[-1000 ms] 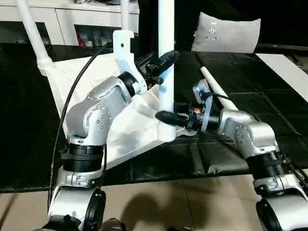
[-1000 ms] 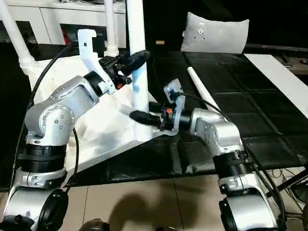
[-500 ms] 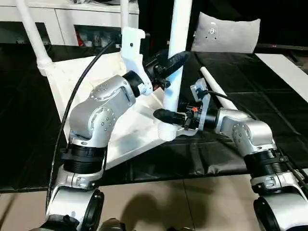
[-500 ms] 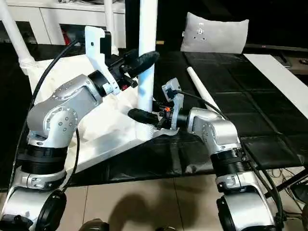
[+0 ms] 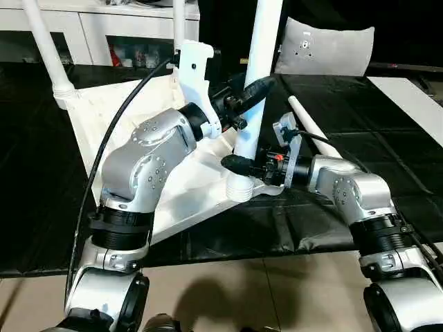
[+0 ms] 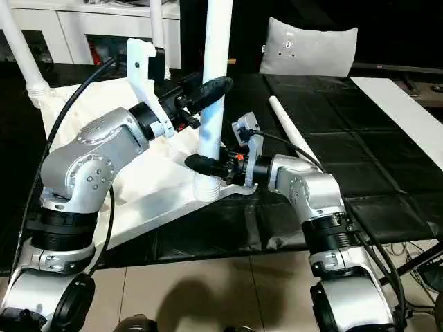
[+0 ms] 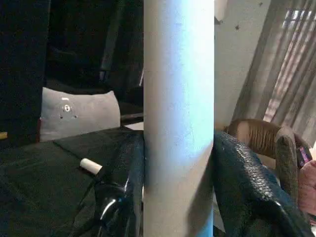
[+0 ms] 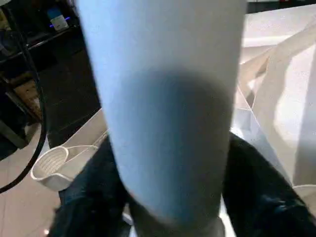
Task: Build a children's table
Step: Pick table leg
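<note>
The children's table top (image 5: 138, 111) lies upside down on the black mat, ribbed side up. Two legs (image 5: 48, 48) (image 5: 178, 21) stand in its far corners. A third leg (image 5: 259, 62) rises from the near right corner socket (image 5: 239, 188), its top leaning right. My left gripper (image 5: 249, 93) is shut on this leg at mid height, with its fingers (image 7: 123, 173) pressed on both sides. Just above the socket, my right gripper (image 5: 239, 164) has its fingers (image 8: 256, 192) against the leg's lower end. A fourth leg (image 5: 311, 128) lies loose on the mat to the right.
A light grey pillow (image 5: 324, 47) stands at the back, white cabinets (image 5: 104, 28) at the back left. A white board (image 5: 415, 97) lies at the far right. Tiled floor (image 5: 242, 290) begins at the mat's near edge. An empty corner socket (image 8: 52, 165) shows beyond the held leg.
The held leg has tipped from upright so that its top leans right. My left gripper rose and moved right with it. My right gripper's fingers closed in on the leg's base.
</note>
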`<state>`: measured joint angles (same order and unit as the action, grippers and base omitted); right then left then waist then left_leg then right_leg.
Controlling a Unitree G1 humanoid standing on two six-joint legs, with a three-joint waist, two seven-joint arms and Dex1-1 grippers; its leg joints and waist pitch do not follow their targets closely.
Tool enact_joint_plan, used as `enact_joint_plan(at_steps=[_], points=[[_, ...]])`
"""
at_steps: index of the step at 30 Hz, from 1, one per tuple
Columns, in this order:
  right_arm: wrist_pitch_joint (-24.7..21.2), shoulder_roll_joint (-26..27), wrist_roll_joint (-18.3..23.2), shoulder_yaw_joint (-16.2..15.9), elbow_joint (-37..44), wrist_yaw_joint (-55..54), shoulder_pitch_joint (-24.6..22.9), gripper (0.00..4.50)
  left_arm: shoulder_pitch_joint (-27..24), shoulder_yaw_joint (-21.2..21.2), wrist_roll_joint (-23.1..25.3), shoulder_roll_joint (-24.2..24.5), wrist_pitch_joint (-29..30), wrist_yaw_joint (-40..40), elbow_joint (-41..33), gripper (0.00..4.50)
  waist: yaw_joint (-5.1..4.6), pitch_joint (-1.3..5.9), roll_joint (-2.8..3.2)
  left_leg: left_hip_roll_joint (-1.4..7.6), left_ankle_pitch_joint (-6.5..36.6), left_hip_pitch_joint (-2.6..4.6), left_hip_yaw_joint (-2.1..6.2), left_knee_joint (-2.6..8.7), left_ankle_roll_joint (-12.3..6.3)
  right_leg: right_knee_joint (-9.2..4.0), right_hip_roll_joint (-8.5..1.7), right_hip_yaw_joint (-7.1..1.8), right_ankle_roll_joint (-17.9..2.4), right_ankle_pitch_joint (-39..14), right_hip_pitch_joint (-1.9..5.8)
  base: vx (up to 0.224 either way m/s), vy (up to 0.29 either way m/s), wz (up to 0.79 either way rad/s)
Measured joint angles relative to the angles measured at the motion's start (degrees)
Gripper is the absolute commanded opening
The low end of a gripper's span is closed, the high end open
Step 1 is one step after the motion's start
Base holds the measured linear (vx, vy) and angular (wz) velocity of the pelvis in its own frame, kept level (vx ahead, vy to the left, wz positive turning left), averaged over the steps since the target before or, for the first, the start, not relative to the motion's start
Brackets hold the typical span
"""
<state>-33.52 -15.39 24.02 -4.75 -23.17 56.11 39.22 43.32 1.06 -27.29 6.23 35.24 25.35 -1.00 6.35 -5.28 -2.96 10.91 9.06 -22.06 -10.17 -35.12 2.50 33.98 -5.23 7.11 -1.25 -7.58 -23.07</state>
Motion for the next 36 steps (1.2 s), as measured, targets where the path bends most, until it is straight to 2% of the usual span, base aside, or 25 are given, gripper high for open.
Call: enact_joint_plan(at_steps=[3, 6, 17, 18, 19, 21, 22, 27, 28, 32, 34, 36], points=[[0.3, 0.1, -0.1, -0.1, -0.1, 0.0, 0.0, 2.10, 0.0, 0.0, 0.0, 0.0, 0.0, 0.0, 0.0, 1.72, 0.02, 0.00, 0.00, 0.00, 0.0, 0.00, 0.00, 0.00, 0.00, 0.00, 0.00, 0.00, 0.0, 0.0, 0.00, 0.000, 0.000, 0.00], [0.8, 0.2, -0.4, -0.3, -0.2, 0.1, 0.0, 2.00, 0.0, 0.0, 0.0, -0.1, 0.3, -0.1, 0.0, 1.72, 0.00, 0.00, 0.00, 0.00, 0.0, 0.00, 0.00, 0.00, 0.00, 0.01, 0.00, 0.00, 0.0, 0.0, 0.00, 0.000, 0.000, 0.00], [2.5, 0.3, -1.4, -0.7, -0.3, 0.0, 0.0, 1.91, 0.0, -0.2, -0.1, -0.5, 1.1, 0.0, -0.3, 1.72, 0.00, 0.00, 0.00, 0.00, 0.0, 0.00, 0.00, 0.00, 0.00, 0.01, 0.00, 0.00, 0.0, 0.0, 0.00, 0.000, 0.000, 0.00], [2.7, 0.4, -1.6, -0.7, -0.3, 0.0, 0.0, 1.91, 0.0, -0.4, -0.2, -0.5, 1.7, 0.0, -0.6, 2.28, -0.01, 0.00, 0.00, 0.00, 0.0, 0.00, 0.00, 0.00, 0.00, 0.01, 0.00, 0.00, 0.0, 0.0, 0.00, 0.000, 0.000, 0.00], [3.3, 0.6, -2.0, -0.7, -0.4, -0.2, 0.0, 1.91, 0.0, -0.6, -0.4, -0.5, 2.0, 0.0, -0.7, 2.42, -0.03, 0.00, 0.00, 0.00, 0.0, 0.00, 0.00, 0.00, 0.00, 0.02, 0.00, 0.00, 0.0, 0.0, 0.00, 0.000, 0.000, 0.00], [5.4, 1.5, -2.6, -0.4, -0.8, -2.4, 0.0, 1.91, 0.0, -1.0, -1.9, -1.2, 2.6, 0.0, -1.0, 2.44, 0.00, 0.00, 0.00, 0.00, 0.0, 0.00, 0.00, 0.00, 0.00, 0.02, 0.00, 0.00, 0.0, 0.0, -0.01, 0.000, 0.000, 0.00], [5.6, 2.0, -2.6, -0.4, -1.0, -3.1, 0.3, 1.91, 0.0, -1.1, -2.5, -1.6, 2.9, 0.1, -1.6, 2.71, 0.00, 0.00, 0.00, 0.00, 0.0, 0.00, 0.00, 0.00, 0.00, 0.02, 0.00, 0.00, 0.0, 0.0, -0.01, 0.000, 0.000, 0.00], [6.0, 1.4, -2.6, 1.9, -3.0, -5.3, 1.7, 1.89, -0.9, -0.4, -8.4, -3.3, 4.5, 4.0, -7.4, 2.99, 0.27, 0.00, 0.00, -0.02, 0.0, 0.00, 0.00, 0.00, 0.00, 0.01, 0.00, -0.02, 0.0, 0.0, 0.04, 0.000, 0.000, 0.00], [6.1, 1.5, -2.6, 2.0, -3.2, -5.4, 1.7, 1.88, -0.9, 0.3, -9.0, -3.7, 4.8, 4.5, -8.3, 3.28, 0.19, 0.00, 0.01, -0.03, 0.0, 0.00, 0.00, 0.00, 0.00, 0.01, -0.01, -0.04, 0.0, 0.0, 0.04, 0.000, 0.000, 0.00], [7.0, 2.9, -2.6, 2.1, -3.1, -6.4, 1.2, 1.88, -1.2, 2.2, -10.0, -5.1, 5.4, 5.5, -9.3, 3.43, -0.23, 0.01, 0.02, 0.00, 0.0, 0.01, 0.00, 0.01, 0.00, 0.07, 0.00, -0.03, 0.0, 0.0, -0.02, 0.000, 0.000, 0.00], [8.0, 3.3, -2.6, 2.7, -3.1, -8.1, 1.1, 1.88, -1.2, 1.9, -10.2, -4.9, 5.3, 5.5, -9.3, 3.68, -0.66, 0.02, 0.03, 0.00, 0.0, 0.02, 0.00, 0.03, 0.01, 0.08, 0.01, -0.02, 0.0, 0.0, -0.04, 0.000, 0.000, 0.00], [8.1, 3.1, -2.7, 3.9, -2.8, -10.3, 1.0, 1.88, -1.6, 0.9, -10.6, -3.8, 4.9, 5.6, -9.5, 3.71, -1.08, 0.02, 0.03, 0.00, 0.0, 0.03, 0.00, 0.02, 0.02, 0.06, 0.01, -0.02, 0.0, 0.0, -0.03, 0.000, 0.000, 0.00]])
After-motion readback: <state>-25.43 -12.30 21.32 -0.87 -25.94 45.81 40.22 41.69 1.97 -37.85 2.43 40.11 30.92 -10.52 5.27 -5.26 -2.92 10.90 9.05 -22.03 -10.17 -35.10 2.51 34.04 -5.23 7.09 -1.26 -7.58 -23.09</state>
